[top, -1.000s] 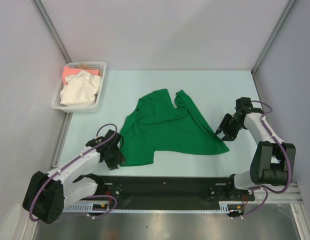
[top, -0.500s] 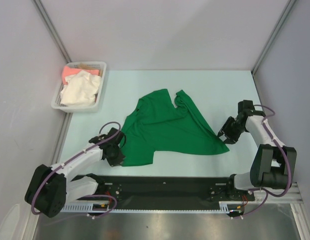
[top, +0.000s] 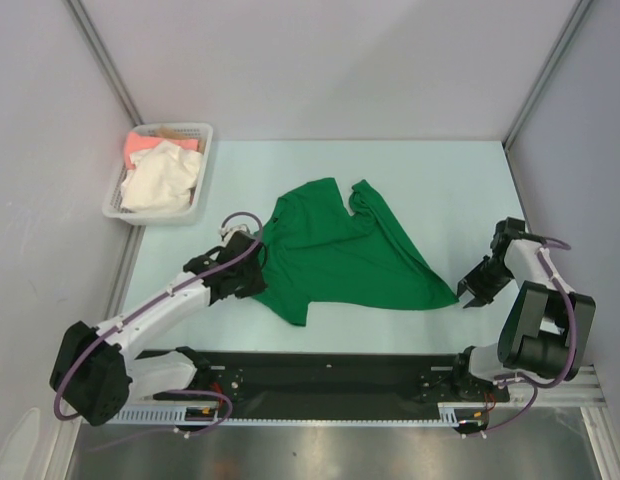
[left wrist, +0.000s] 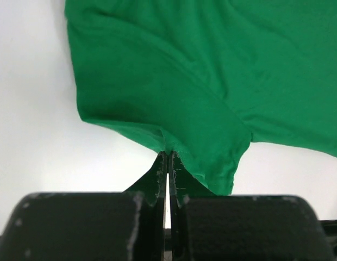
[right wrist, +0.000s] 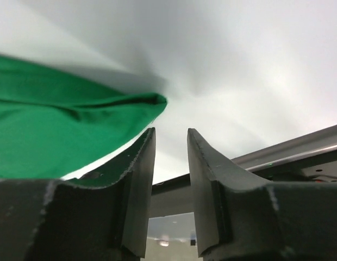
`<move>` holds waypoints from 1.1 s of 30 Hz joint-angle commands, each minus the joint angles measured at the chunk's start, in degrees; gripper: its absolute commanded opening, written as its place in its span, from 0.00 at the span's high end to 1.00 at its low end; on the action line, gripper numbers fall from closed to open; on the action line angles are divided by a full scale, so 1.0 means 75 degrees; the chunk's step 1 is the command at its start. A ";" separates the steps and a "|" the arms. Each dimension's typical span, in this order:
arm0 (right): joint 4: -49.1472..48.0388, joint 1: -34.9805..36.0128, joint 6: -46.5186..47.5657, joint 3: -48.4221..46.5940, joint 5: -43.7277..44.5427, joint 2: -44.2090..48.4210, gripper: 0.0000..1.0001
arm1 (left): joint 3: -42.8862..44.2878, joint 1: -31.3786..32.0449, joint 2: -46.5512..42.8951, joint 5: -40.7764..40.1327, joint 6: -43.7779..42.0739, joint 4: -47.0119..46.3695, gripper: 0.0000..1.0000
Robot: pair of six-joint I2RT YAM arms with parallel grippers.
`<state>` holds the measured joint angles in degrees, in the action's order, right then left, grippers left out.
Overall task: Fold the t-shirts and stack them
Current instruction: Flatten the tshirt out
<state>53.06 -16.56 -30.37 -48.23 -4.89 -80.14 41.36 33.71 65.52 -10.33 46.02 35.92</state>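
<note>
Since green t-shirt (top: 340,255) looks soft and limp, take edges: left gripper (left wrist: 168,156) clamped on hem; right gripper (right wrist: 171,133) parted, empty, beside shirt's right corner.

green t-shirt (top: 340,265): soft matt cloth | basket (top: 155,216): white plastic (probably glossy)

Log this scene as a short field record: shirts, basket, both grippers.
basket: far left corner of the table
green t-shirt: spread crumpled on the table, unfolded
cream-white t-shirt: bunched in the basket
salmon-pink t-shirt: in the basket, partly under the cream one
left gripper: fingers shut on the green t-shirt's near-left edge
right gripper: fingers apart, empty, beside the shirt's right corner
</note>
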 commanded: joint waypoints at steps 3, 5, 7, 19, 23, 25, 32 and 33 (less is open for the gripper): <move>-0.0324 -0.0101 0.0428 -0.0109 0.0159 -0.0272 0.60 | 0.0473 0.0087 0.0206 -0.0076 -0.0640 -0.0219 1.00; -0.0465 -0.0113 0.0440 -0.0109 0.0124 -0.0365 0.60 | 0.0496 0.0098 0.0241 0.0017 -0.0652 -0.0301 1.00; -0.0639 -0.0113 0.0370 -0.0132 -0.0016 -0.0482 0.60 | 0.0578 0.0099 0.0311 0.0122 -0.0675 -0.0301 1.00; -0.1402 -0.0054 0.0124 0.0430 -0.0251 -0.0623 0.64 | 0.0708 0.0087 0.0288 0.0053 -0.0769 -0.0149 1.00; -0.1542 0.0016 -0.0028 0.0652 -0.0345 -0.0624 0.66 | 0.0707 0.0087 0.0241 0.0041 -0.0792 -0.0102 1.00; -0.1742 0.0028 -0.0169 0.0816 -0.0310 -0.0600 0.65 | 0.0649 0.0098 0.0206 0.0041 -0.0769 -0.0114 1.00; -0.2504 0.0051 -0.0556 0.1262 -0.0076 -0.0776 0.95 | 0.0614 0.0087 0.0054 0.0088 -0.0757 -0.0067 1.00; -0.2527 0.0051 -0.0568 0.1251 -0.0029 -0.0764 1.00 | 0.0625 0.0087 -0.0016 0.0123 -0.0757 -0.0055 1.00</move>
<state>40.47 -16.67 -32.77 -42.04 -8.05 -83.96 44.69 34.02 67.75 -9.89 41.39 35.29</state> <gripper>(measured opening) 0.054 0.009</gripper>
